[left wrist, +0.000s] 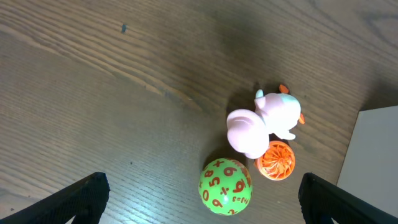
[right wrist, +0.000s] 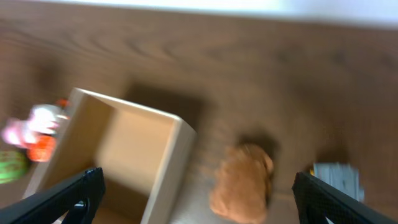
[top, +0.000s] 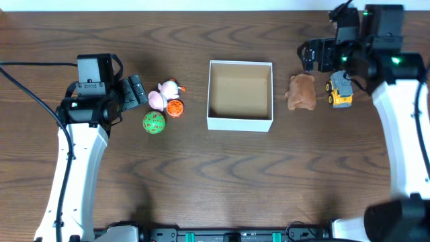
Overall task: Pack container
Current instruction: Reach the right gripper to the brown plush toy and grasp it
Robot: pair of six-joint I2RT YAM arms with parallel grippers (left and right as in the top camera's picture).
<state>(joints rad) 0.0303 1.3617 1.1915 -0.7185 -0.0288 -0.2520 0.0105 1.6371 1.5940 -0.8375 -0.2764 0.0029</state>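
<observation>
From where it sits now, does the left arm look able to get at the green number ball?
Probably yes. The left pincer is open and empty, and the green number ball lies on bare table between its fingertips' line, apart from the orange ball and pink toy beyond it.

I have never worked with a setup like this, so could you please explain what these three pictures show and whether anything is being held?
Two white robot arms sit at a wooden table. One picture looks down from above; the other two come from cameras on each arm's wrist, with dark fingertips at the bottom corners. The left gripper is open and empty beside a pink toy, an orange ball and a green ball. In the middle is a white box, nothing in it yet. To its right lie a brown toy and a yellow toy truck. The right gripper, also open and empty, hangs above the brown toy.
</observation>
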